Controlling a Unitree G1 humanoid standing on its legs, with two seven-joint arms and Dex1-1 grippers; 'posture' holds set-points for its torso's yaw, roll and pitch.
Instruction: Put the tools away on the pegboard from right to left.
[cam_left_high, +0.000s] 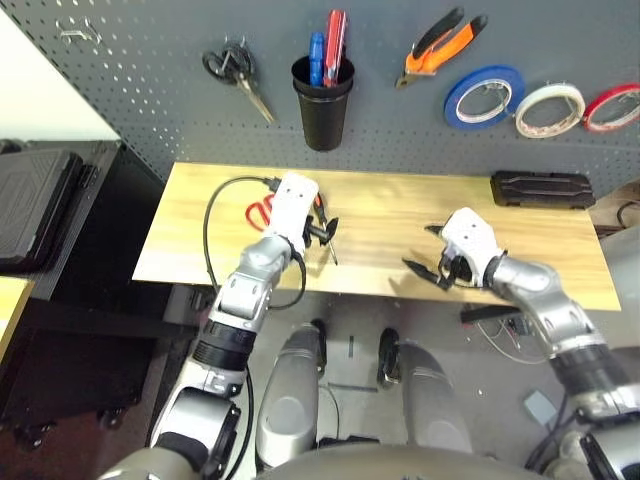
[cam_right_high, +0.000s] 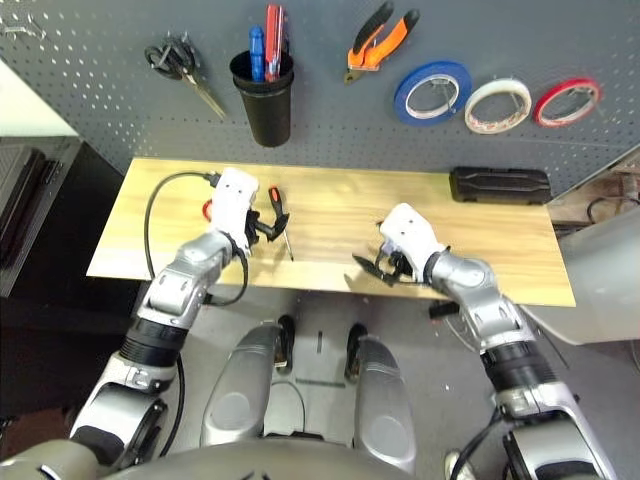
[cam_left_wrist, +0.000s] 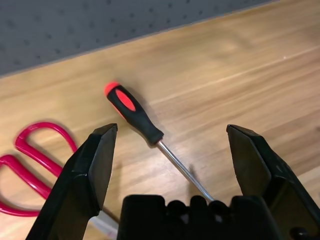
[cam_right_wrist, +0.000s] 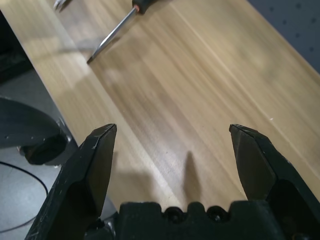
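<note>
Left gripper spread wide, nothing between its fingers, low over the left part of the wooden table. Just under and ahead of it: the screwdriver lying flat on the wood, orange-and-black handle toward the far side, thin metal shaft running back toward the near edge. To the left of the screwdriver, close by, the red-handled scissors lie flat; loops plainly seen, blades mostly hidden behind the left finger.

Right gripper also spread wide and empty, low over the near edge of the table, right of centre, pointing toward the left. Bare wood beneath it; the screwdriver tip shows farther off in its wrist view.

Black flat case at the far right corner of the table.

Pegboard stands behind the table. On it, left to right: black-handled scissors on a hook, black cup holding blue and red handles, orange-and-black pliers, blue tape roll, cream-white tape roll, red tape roll. A bare metal hook at far left of the board.
</note>
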